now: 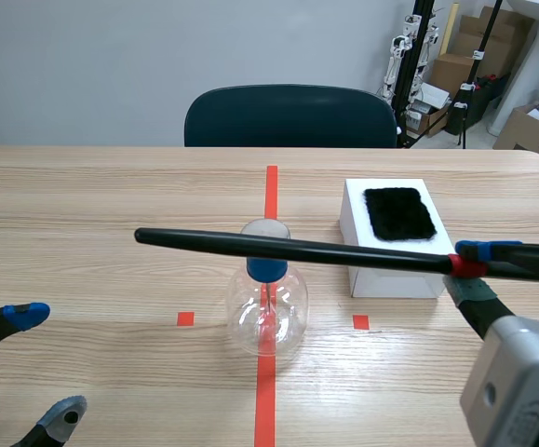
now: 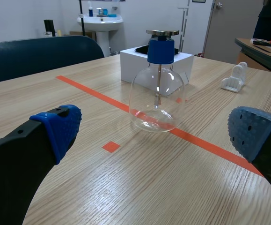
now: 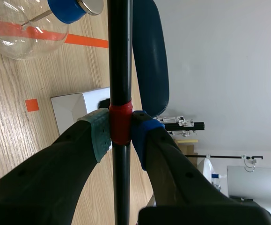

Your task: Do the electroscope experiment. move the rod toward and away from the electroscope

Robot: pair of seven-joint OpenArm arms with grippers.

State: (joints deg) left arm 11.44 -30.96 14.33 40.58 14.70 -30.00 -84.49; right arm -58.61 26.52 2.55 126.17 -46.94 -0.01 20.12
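The electroscope (image 1: 267, 303), a clear glass flask with a blue stopper and a metal disc on top, stands on the red centre tape line. A long black rod (image 1: 288, 250) lies level across the scene, passing just over the disc. My right gripper (image 1: 469, 270) is shut on the rod's red band (image 3: 120, 123), at the right of the flask. In the right wrist view the rod (image 3: 120, 56) runs ahead past the flask (image 3: 30, 28). My left gripper (image 1: 32, 368) stands open at the near left, holding nothing; the electroscope (image 2: 156, 89) is ahead of its blue pads (image 2: 60, 127).
A white box (image 1: 392, 237) with a black fur cloth (image 1: 398, 212) on top sits right of the tape line. A dark chair (image 1: 291, 115) stands behind the table's far edge. A small white holder (image 2: 234, 78) shows in the left wrist view beyond the flask.
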